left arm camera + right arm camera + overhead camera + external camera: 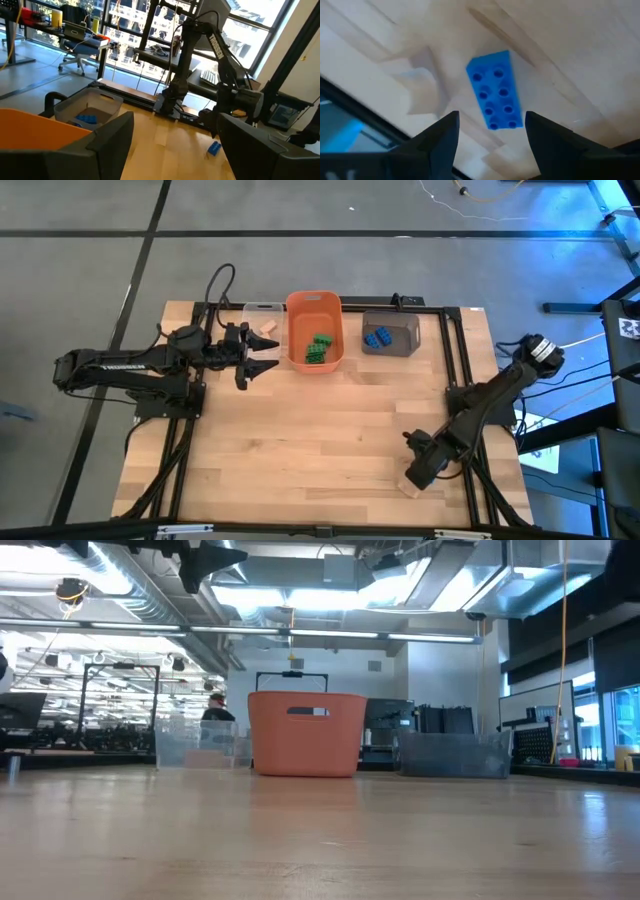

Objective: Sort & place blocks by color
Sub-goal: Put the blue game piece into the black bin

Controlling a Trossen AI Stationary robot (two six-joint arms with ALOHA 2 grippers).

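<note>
A blue block [495,92] lies flat, studs up, on the wooden table near its near right corner; it also shows in the left wrist view [214,148]. A pale tan block [422,80] lies beside it [410,485]. My right gripper [492,125] [415,472] points steeply down over the blue block, open, with a finger on either side of the block's end and clear of it. My left gripper [272,357] [175,150] hangs open and level beside the orange bin, holding nothing.
At the far edge stand a clear bin [262,320] with a tan block [267,327], an orange bin [315,330] with green blocks [320,348], and a grey-brown bin [390,333] with blue blocks [377,338]. Bare wood [300,440] fills the table's middle.
</note>
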